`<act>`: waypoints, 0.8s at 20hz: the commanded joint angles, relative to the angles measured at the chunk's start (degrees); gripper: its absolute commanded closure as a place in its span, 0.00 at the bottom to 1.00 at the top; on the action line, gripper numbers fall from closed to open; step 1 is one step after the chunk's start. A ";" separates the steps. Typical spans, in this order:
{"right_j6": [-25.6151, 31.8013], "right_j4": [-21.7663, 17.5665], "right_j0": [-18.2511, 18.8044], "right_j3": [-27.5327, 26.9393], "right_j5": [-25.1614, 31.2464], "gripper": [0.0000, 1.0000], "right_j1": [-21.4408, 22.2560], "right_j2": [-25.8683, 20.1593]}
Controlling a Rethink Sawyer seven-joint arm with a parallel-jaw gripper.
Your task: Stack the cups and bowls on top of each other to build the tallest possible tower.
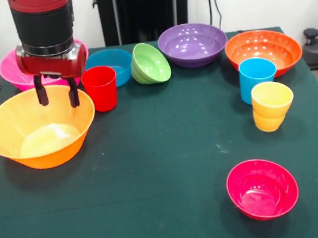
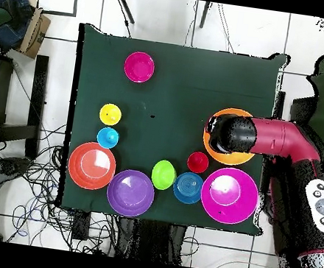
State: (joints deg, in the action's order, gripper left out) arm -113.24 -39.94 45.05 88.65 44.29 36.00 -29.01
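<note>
My gripper (image 1: 58, 99) hangs open and empty over the far rim of the large yellow-orange bowl (image 1: 40, 135), its fingers (image 1: 41, 93) apart just above the bowl's inside. In the overhead view the arm covers most of that bowl (image 2: 209, 145). The red cup (image 1: 101, 88) stands upright just right of the gripper. Behind are the large pink bowl (image 1: 9, 70), the small blue bowl (image 1: 111, 62), the green bowl (image 1: 151, 63) tipped on its side, the purple bowl (image 1: 193, 44) and the orange bowl (image 1: 264, 51). The sky-blue cup (image 1: 256, 78) and yellow cup (image 1: 272, 105) stand at the right. The crimson-pink bowl (image 1: 262, 189) sits near front.
The green table cloth (image 1: 154, 172) ends at edges on all sides. A black stand (image 1: 144, 10) rises behind the table. Cables and a box (image 2: 35, 31) lie on the floor beside the table.
</note>
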 commanded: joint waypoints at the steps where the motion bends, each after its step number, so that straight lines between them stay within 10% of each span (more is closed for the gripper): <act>1: 12.73 -3.49 -4.11 3.47 2.70 0.00 2.74 -1.59; 16: 6.41 0.98 -9.44 2.69 4.04 0.00 2.52 -1.12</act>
State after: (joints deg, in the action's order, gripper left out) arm -113.24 -38.76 38.49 90.04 44.31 41.16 -29.03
